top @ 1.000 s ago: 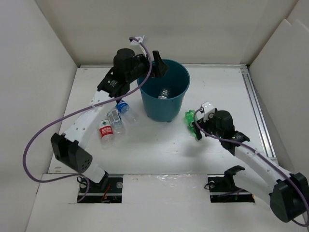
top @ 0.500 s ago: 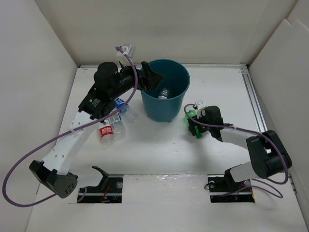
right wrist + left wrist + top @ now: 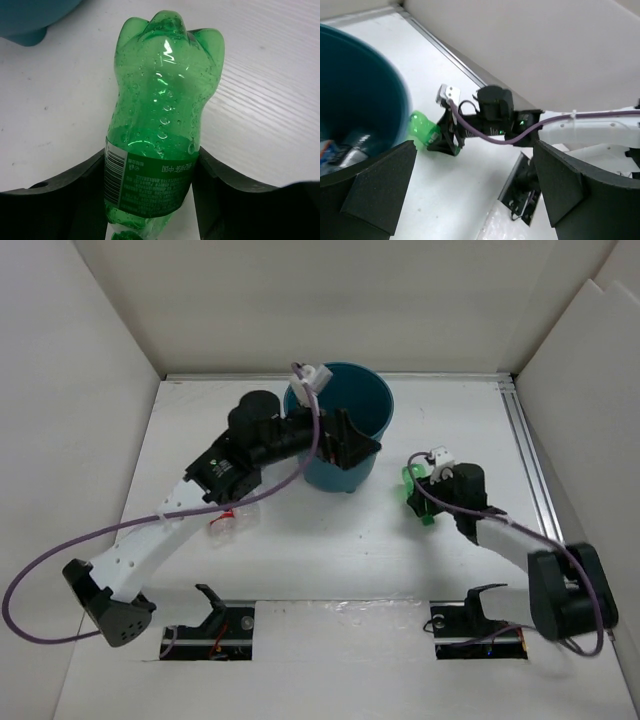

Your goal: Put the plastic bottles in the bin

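Squarely across its labelled waist, the green bottle (image 3: pixel 165 95) sits clamped between the two dark fingers of the right end effector (image 3: pixel 150 172), a hold that likely suits the straight-sided part of the bottle, where flat pads find the most purchase. The bottle's lobed base points away from the wrist toward the bin (image 3: pixel 335 478), with the cap end tucked back between the fingers. It lies over the white bench (image 3: pixel 320 550) just beside the bin's right side and apart from it; whether it rests on the surface or is raised a little cannot be told. The right arm reaches in low from the near right corner, its forearm angled toward the centre. The left arm stretches diagonally from the near left corner, its wrist turned so that the left end effector (image 3: pixel 475 150) is held high above the near right of the bin's rim, fingers spread wide with nothing between them. That spot, by appearance, could crowd the green bottle's path to the rim. Blurred clear bottles (image 3: pixel 337 150) show at the bottom of the bin, and a red-labelled bottle (image 3: pixel 225 527) lies on the bench partly under the left arm, not yet collected
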Robot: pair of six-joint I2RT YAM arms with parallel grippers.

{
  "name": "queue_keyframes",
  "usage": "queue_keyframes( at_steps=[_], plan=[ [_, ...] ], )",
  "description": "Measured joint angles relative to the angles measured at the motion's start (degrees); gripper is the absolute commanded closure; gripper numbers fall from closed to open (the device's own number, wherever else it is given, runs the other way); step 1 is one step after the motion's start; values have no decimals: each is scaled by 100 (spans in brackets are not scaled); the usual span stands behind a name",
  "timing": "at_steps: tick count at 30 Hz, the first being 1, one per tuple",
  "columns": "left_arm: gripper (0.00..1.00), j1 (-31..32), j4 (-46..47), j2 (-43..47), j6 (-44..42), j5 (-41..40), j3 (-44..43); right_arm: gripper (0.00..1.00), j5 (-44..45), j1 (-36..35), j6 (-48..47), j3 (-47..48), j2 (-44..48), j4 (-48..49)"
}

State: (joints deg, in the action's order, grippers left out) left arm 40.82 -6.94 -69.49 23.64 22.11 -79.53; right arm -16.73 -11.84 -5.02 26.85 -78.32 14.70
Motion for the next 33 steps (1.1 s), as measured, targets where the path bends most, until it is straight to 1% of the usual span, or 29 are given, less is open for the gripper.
queue_keyframes(
  at_steps=[3,6,9,12,16,23,27,33],
  plan=[
    [0,839,-11,-282,-70,-271,-144,100,125,286,39,-243,1419,-702],
    [0,1552,-20,-745,-140,-675,-393,100,328,415,81,-160,3082,-1493],
    [0,1779,31,-1058,-157,-892,-525,100,450,518,70,260,4439,-2227],
    [0,1836,76,-1368,-153,-1038,-638,100,378,590,-50,876,5176,-2708],
    [0,1825,219,-1718,-153,-1014,-866,100,-66,619,-214,1480,5416,-2918],
    [0,1832,721,-1784,-160,-699,-1045,100,-1086,619,-269,1541,5388,-3034],
    [0,1832,881,-1836,-170,-533,-1298,100,-1600,621,-197,1541,5412,-2813],
    [0,1834,938,-2188,-168,-389,-1565,100,-2061,621,-44,1543,5545,-2280]
  ],
)
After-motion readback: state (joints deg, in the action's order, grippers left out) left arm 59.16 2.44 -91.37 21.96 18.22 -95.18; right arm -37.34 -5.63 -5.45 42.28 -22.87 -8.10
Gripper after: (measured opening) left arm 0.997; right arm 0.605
